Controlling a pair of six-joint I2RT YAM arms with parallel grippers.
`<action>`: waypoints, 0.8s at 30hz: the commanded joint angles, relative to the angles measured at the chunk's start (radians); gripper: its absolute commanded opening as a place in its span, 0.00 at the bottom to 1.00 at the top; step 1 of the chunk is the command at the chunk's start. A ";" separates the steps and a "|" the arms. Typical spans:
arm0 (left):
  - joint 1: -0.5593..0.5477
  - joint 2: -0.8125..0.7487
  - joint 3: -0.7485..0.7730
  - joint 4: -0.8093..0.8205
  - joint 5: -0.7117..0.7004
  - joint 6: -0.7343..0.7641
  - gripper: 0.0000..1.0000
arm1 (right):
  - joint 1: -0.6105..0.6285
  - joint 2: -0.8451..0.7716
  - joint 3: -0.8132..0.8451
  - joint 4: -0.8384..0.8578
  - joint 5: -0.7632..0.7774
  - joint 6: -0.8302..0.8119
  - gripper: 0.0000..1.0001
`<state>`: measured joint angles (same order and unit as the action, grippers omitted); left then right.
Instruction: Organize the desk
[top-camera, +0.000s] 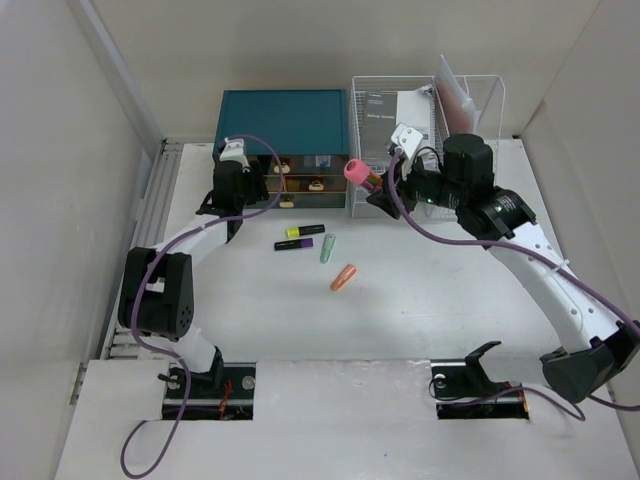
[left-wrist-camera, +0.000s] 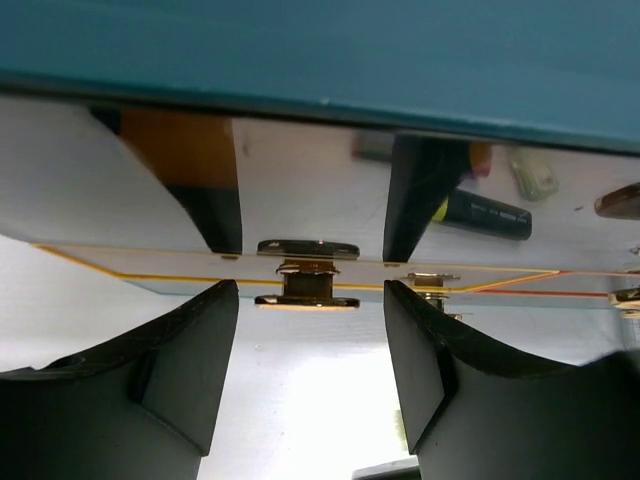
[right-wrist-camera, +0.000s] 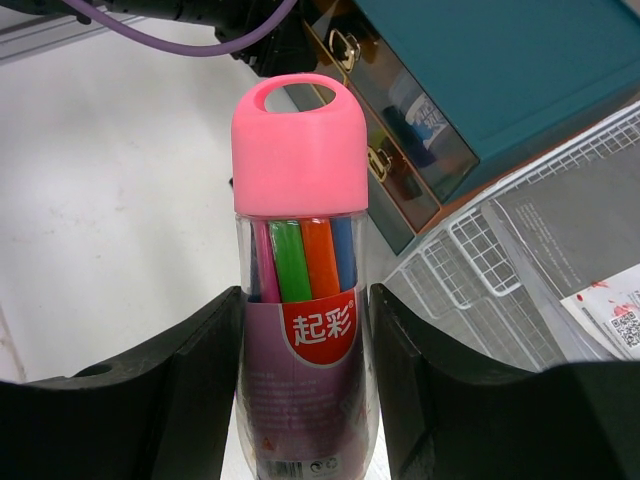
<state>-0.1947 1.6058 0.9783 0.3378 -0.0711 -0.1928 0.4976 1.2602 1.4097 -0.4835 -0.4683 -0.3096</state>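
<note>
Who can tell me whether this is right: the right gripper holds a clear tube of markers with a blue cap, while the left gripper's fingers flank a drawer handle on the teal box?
The cap is pink, not blue; the right wrist view shows it. Otherwise correct: the right gripper holds the marker tube, and the left gripper flanks the drawer handle on the teal box.

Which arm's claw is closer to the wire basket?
Right. The right gripper, holding a pen tube, is in front of the wire basket; the left gripper faces a drawer handle further left.
</note>
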 joint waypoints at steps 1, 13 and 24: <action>0.001 0.000 0.051 0.058 0.017 -0.007 0.57 | -0.005 0.001 0.008 0.089 -0.027 0.017 0.00; 0.001 0.020 0.051 0.067 0.008 -0.016 0.23 | -0.005 0.001 -0.002 0.089 -0.036 0.017 0.00; -0.009 -0.041 -0.032 0.067 -0.004 -0.043 0.12 | -0.005 0.001 -0.002 0.089 -0.056 0.017 0.00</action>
<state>-0.1963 1.6203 0.9730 0.3668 -0.0704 -0.2070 0.4976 1.2709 1.3987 -0.4789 -0.4889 -0.3065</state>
